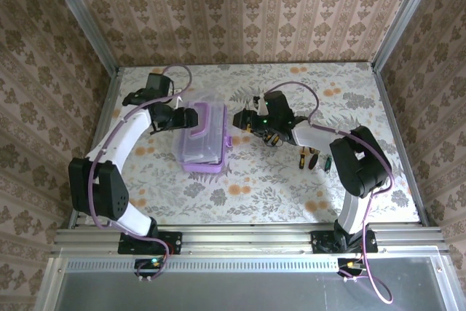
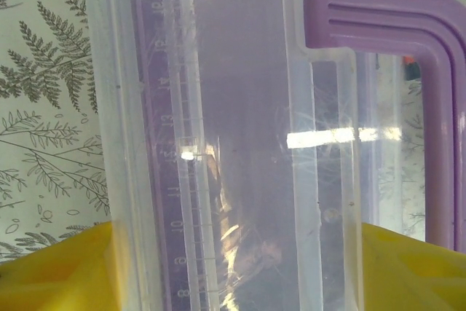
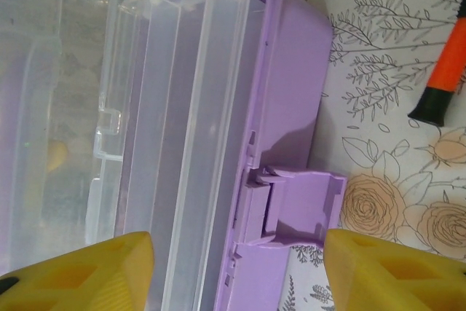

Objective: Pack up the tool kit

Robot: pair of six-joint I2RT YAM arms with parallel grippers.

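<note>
The lilac tool kit case (image 1: 204, 147) with its clear lid (image 3: 182, 107) lies left of centre. My left gripper (image 1: 191, 118) reaches in from the left, its yellow fingers (image 2: 58, 267) pressed on both sides of the clear lid (image 2: 240, 107) beside the purple handle (image 2: 437, 107). My right gripper (image 1: 239, 118) is open at the case's right side, and its fingers (image 3: 393, 274) are still short of the purple latch (image 3: 306, 205), which hangs flipped outward. Several screwdrivers (image 1: 309, 159) lie on the table to the right; one orange-and-black handle (image 3: 444, 85) shows past the case.
A floral cloth covers the table (image 1: 255, 187). Patterned walls (image 1: 240, 12) enclose it at the back and sides. The metal rail (image 1: 247, 242) with both arm bases runs along the near edge.
</note>
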